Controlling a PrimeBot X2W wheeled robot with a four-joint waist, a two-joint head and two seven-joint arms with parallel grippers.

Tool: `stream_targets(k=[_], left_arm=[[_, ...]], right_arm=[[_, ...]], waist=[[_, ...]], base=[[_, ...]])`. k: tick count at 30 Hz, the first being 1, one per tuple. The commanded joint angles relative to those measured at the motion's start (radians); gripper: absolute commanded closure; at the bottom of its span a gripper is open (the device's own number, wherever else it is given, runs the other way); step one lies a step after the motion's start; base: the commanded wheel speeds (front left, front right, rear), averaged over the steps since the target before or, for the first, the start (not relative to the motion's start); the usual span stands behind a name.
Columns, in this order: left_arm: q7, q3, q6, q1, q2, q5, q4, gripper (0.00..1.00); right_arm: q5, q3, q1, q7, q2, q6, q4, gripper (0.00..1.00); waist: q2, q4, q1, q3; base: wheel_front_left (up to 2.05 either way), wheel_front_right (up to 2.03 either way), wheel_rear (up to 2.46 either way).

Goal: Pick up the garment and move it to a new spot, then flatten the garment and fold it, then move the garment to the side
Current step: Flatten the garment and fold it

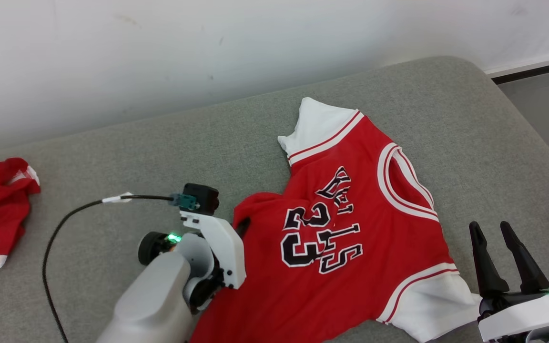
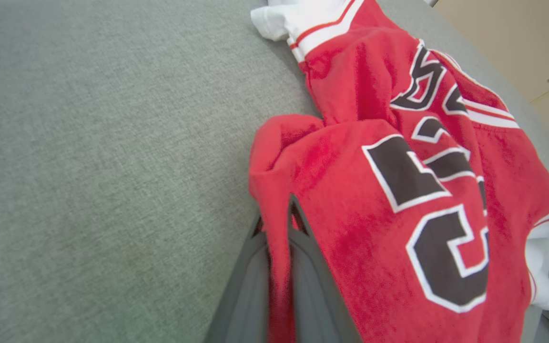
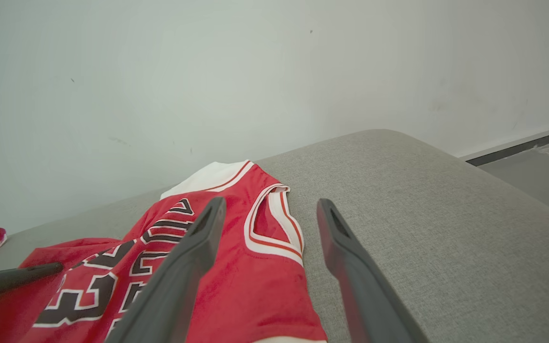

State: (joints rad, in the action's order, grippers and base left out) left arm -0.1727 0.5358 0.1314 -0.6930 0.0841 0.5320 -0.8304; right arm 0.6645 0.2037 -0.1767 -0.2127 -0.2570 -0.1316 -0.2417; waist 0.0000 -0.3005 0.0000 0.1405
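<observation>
On the grey cushion (image 1: 160, 138), mid-to-right, lies the red garment (image 1: 350, 228), number side up, w/ its left edge bunched. Our left gripper (image 2: 277, 214) pinches that bunched fold btwn its jaws. Our right gripper (image 1: 490, 227) hovers by the garment's near right corner, jaws spread, holding nothing. We judge it's the flatten step. Next: draw the pinched edge out leftward w/o dragging the whole thing; right prob. needs to anchor its side.

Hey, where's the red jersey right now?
Head view: the red jersey lies right of centre on the grey cushion, its edge pinched by the left end effector, the open right end effector beside its sleeve.
</observation>
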Motion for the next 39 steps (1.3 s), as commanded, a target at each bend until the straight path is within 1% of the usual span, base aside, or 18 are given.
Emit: stream_targets(k=[1,4,11,20,23,24,25,26,31,39], left_arm=[[0.009,0.000,-0.002,-0.015,0.016,0.019,-0.007,1.00],[0.051,-0.011,-0.002,-0.039,0.036,0.040,-0.031,1.00],[0.116,-0.061,-0.002,-0.128,0.127,0.073,-0.116,1.00],[0.200,-0.134,-0.005,-0.229,0.248,0.106,-0.255,1.00],[0.231,-0.139,-0.004,-0.242,0.260,0.110,-0.288,1.00],[0.235,-0.138,-0.003,-0.244,0.262,0.113,-0.296,0.67],[0.239,-0.134,-0.002,-0.245,0.263,0.112,-0.303,0.13],[0.238,-0.129,-0.002,-0.247,0.266,0.113,-0.308,0.00],[0.269,-0.095,-0.002,-0.225,0.251,0.140,-0.274,0.00],[0.360,-0.030,-0.002,-0.169,0.295,0.172,-0.115,0.00]], right_arm=[[0.004,0.002,-0.005,-0.006,-0.004,0.002,-0.005,0.00],[0.006,0.003,-0.008,-0.010,-0.007,0.002,-0.011,0.00],[0.011,0.007,-0.021,-0.024,-0.001,0.002,-0.008,0.00],[0.020,0.018,-0.055,-0.039,0.004,0.002,-0.019,0.00],[0.023,0.022,-0.061,-0.044,0.004,0.002,-0.026,0.00],[0.024,0.023,-0.061,-0.044,0.003,0.002,-0.028,0.00],[0.025,0.023,-0.060,-0.044,0.003,0.002,-0.030,0.00],[0.025,0.023,-0.059,-0.044,0.004,0.002,-0.033,0.00],[0.024,0.025,-0.052,-0.049,0.003,0.002,-0.039,0.00],[0.009,0.027,-0.022,-0.050,-0.017,0.002,-0.031,0.00]], waist=[[0.0000,0.000,0.0000,-0.002],[0.0000,0.003,0.0000,-0.005],[0.0000,0.001,0.0000,0.026],[0.0000,-0.039,0.0000,0.076],[0.0000,-0.049,0.0000,0.077],[0.0000,-0.051,0.0000,0.076],[0.0000,-0.051,0.0000,0.074],[0.0000,-0.050,0.0000,0.072],[0.0000,-0.020,0.0000,0.042],[0.0000,0.069,0.0000,-0.045]], base=[[0.00,0.00,0.00],[0.00,0.00,0.00],[0.00,0.00,0.00],[0.00,0.00,0.00],[0.00,0.00,0.00],[0.00,0.00,0.00],[0.00,0.00,0.00],[0.00,0.00,0.00],[0.00,0.00,0.00],[0.00,0.00,0.00]])
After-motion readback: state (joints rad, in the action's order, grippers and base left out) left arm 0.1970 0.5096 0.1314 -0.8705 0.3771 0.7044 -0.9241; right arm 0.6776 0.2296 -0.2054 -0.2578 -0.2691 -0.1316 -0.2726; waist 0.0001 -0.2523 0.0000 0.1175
